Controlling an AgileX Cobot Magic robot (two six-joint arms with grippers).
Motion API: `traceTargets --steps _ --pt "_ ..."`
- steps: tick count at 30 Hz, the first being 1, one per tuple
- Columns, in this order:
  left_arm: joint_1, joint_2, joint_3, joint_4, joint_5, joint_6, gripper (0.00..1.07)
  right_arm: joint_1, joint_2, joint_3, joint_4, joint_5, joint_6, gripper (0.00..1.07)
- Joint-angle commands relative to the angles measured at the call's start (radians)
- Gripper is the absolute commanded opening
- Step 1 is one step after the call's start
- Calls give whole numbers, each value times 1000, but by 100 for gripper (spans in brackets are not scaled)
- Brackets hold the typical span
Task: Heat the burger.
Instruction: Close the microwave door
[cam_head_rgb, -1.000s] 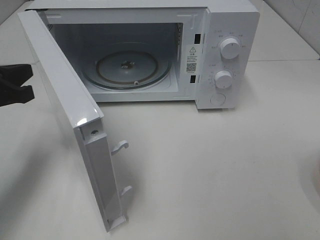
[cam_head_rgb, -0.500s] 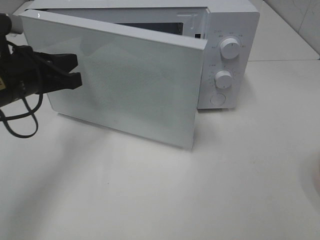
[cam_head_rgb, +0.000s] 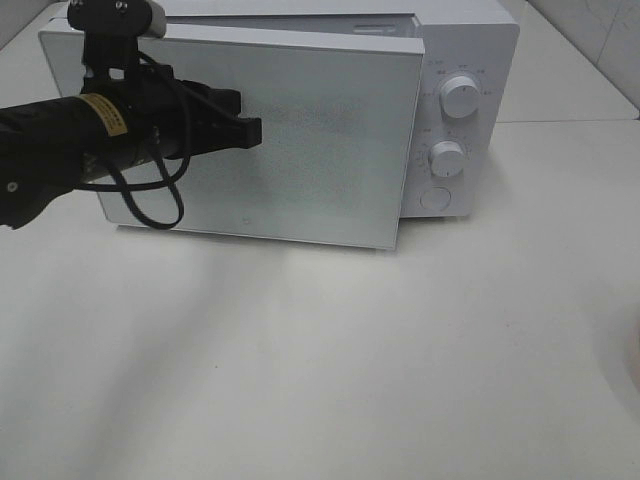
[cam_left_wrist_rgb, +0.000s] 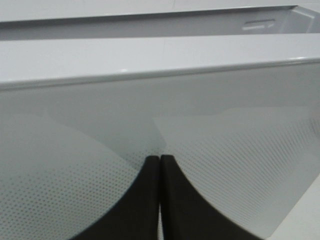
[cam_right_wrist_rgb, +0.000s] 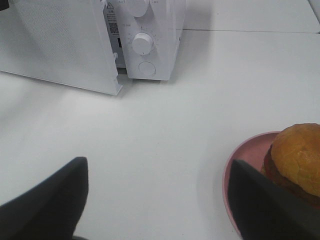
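right end effector (cam_right_wrist_rgb: 157, 200) spread wide, empty, burger (cam_right_wrist_rgb: 296, 157) just beside one finger, on pink plate (cam_right_wrist_rgb: 240, 175)

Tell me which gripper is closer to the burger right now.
Right. The right gripper hangs open just beside the burger on its pink plate, without touching it. The left gripper is far off, fingers shut, against the microwave door.

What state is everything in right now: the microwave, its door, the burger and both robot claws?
White microwave door: nearly shut, a gap remains.
Glossy golden-bun burger: on round pink plate, outside the microwave.
Left gripper: shut, against the door.
Right gripper: open, empty.
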Motion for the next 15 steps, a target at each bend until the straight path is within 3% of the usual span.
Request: traceTargets --steps 1,15 --pt "-15 18 -41 -53 14 33 0 -7 -30 2 0 -19 0 76" --pt "-94 182 -266 -237 60 174 0 -7 -30 2 0 -19 0 76"
